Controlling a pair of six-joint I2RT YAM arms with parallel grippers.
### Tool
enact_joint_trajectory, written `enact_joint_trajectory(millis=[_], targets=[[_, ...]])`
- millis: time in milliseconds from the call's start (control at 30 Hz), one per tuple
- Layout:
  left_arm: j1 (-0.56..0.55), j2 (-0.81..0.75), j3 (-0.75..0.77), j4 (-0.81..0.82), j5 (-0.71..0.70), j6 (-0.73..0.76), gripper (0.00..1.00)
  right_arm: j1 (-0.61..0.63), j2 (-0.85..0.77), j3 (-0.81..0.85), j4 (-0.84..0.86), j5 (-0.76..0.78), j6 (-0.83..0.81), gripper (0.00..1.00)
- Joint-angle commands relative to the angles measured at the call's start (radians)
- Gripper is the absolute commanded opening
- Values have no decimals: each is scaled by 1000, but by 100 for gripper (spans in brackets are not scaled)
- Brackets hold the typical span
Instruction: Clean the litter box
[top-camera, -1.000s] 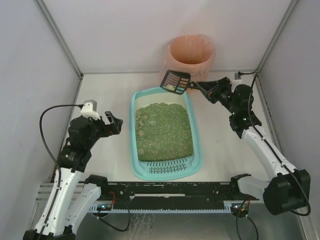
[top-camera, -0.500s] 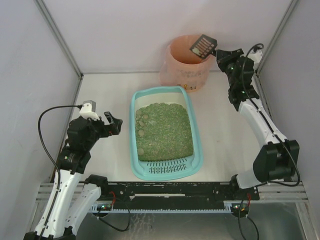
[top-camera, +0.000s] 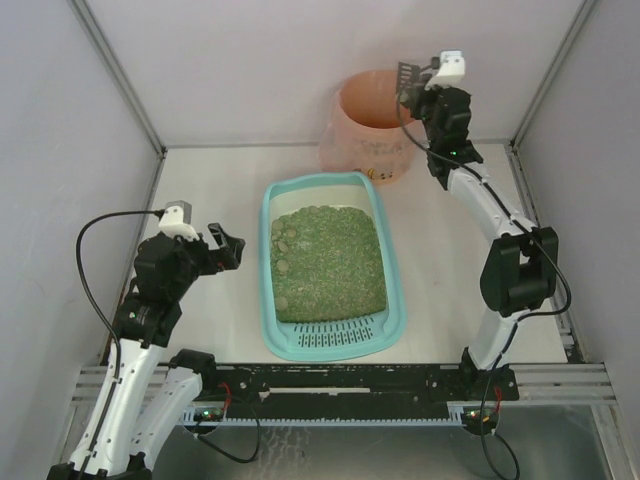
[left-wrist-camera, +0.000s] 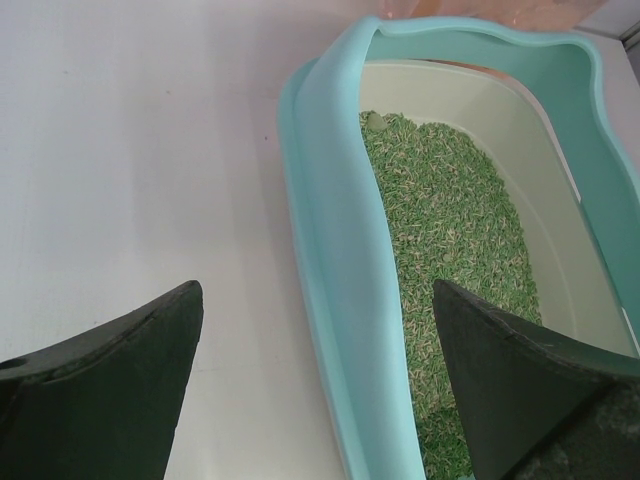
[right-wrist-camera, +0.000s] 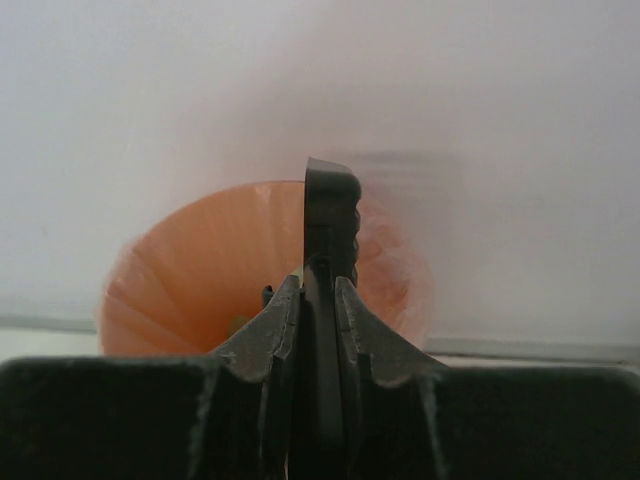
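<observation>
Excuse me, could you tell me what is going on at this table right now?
The right arm's fingers are shut on a small black slotted plastic scoop, held on edge over the round bin lined with a pink bag at the back of the table. The left arm's fingers stand open beside the large light-teal plastic litter box, touching nothing. Green granular litter fills the box.

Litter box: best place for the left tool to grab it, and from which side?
Probably the litter box by its left long rim, mid-length, from above. It is a straight raised wall that the open left tool can straddle, one finger outside, one over the litter; the corners curve.
</observation>
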Motion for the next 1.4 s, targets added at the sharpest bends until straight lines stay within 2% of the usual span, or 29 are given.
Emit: enact_joint_trajectory(millis=[0, 167, 300, 433, 600, 667, 733, 933, 1033, 1133, 1200, 1367], targets=[[10, 6, 7, 21, 20, -3, 100, 95, -15, 56, 126, -17, -490, 0], [16, 3, 4, 20, 22, -3, 100, 166, 10, 52, 173, 21, -828, 0], [16, 1, 3, 21, 21, -5, 100, 191, 39, 58, 212, 49, -1006, 0], [17, 3, 6, 21, 25, -4, 100, 190, 60, 81, 231, 64, -1043, 0], [17, -7, 0, 22, 20, -4, 100, 220, 8, 63, 238, 48, -973, 0], [17, -4, 1, 22, 20, -4, 100, 238, -38, 50, 242, 47, -899, 0], [17, -1, 4, 22, 22, -4, 100, 252, -100, 17, 261, 20, -755, 0], [19, 13, 1, 21, 30, -8, 100, 218, -316, -135, 201, -170, -35, 0], [18, 13, -4, 28, 43, -13, 100, 197, -384, -175, 91, -267, 222, 0], [19, 25, 1, 29, 43, -14, 100, 202, -432, -189, -79, -335, 366, 0], [19, 30, 2, 29, 42, -14, 100, 221, -468, -210, -169, -368, 405, 0], [21, 30, 4, 14, 12, -20, 100, 324, -505, -235, -419, -196, 368, 0]])
